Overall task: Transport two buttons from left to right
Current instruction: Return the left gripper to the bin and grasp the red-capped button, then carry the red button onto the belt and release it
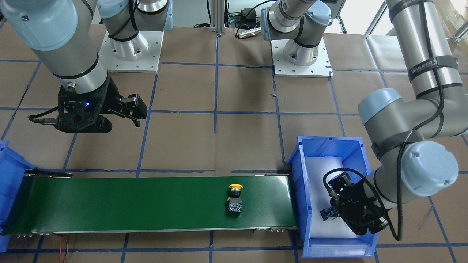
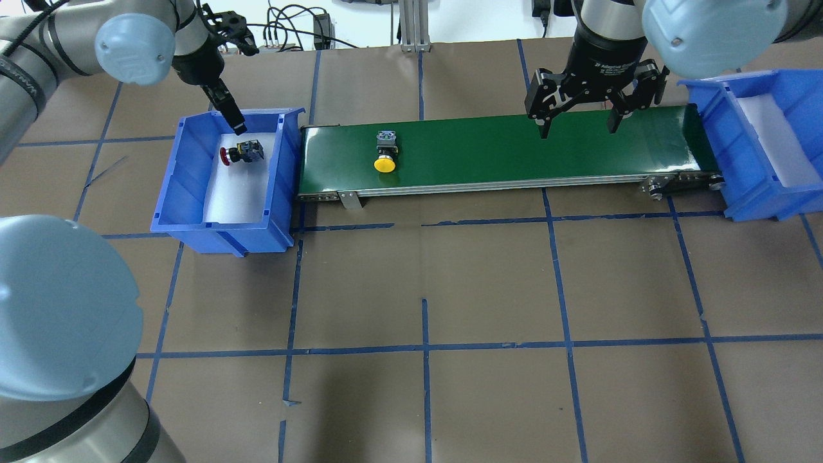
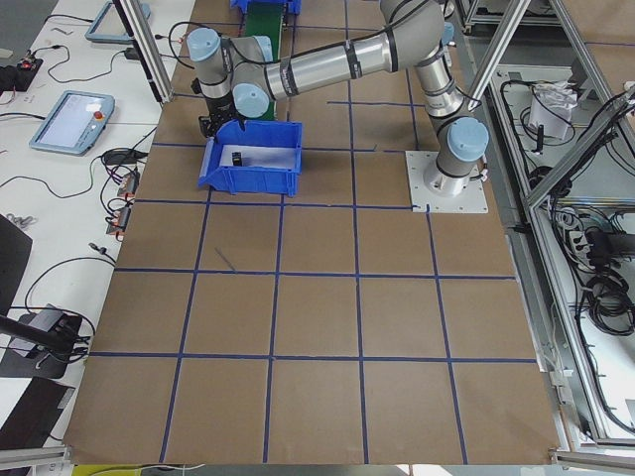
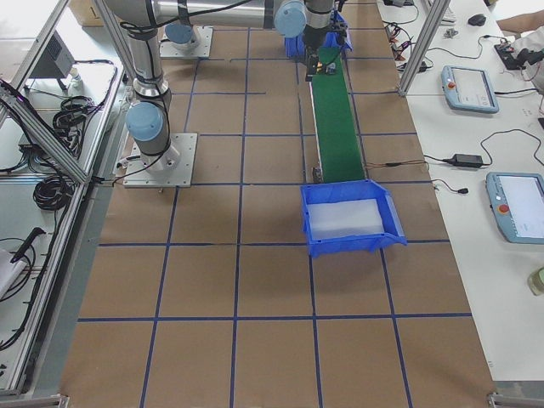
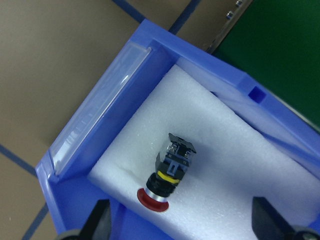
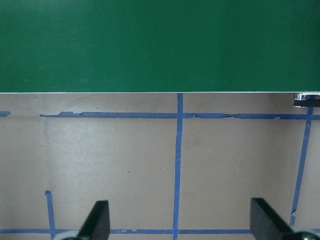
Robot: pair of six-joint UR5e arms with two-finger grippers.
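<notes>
The yellow-capped button (image 2: 386, 154) lies on its side on the green conveyor belt (image 2: 514, 148), near the belt's left end; it also shows in the front view (image 1: 235, 199). The red-capped button (image 5: 167, 175) lies on white foam in the left blue bin (image 2: 193, 167); it also shows in the overhead view (image 2: 239, 152). My left gripper (image 5: 182, 227) hangs open above the red button, apart from it. My right gripper (image 2: 578, 122) is open and empty above the table behind the belt's right part, far from both buttons.
The right blue bin (image 2: 707, 109) with white foam stands at the belt's right end. The brown table is marked with blue tape lines. Both arm bases (image 1: 301, 54) stand behind the belt.
</notes>
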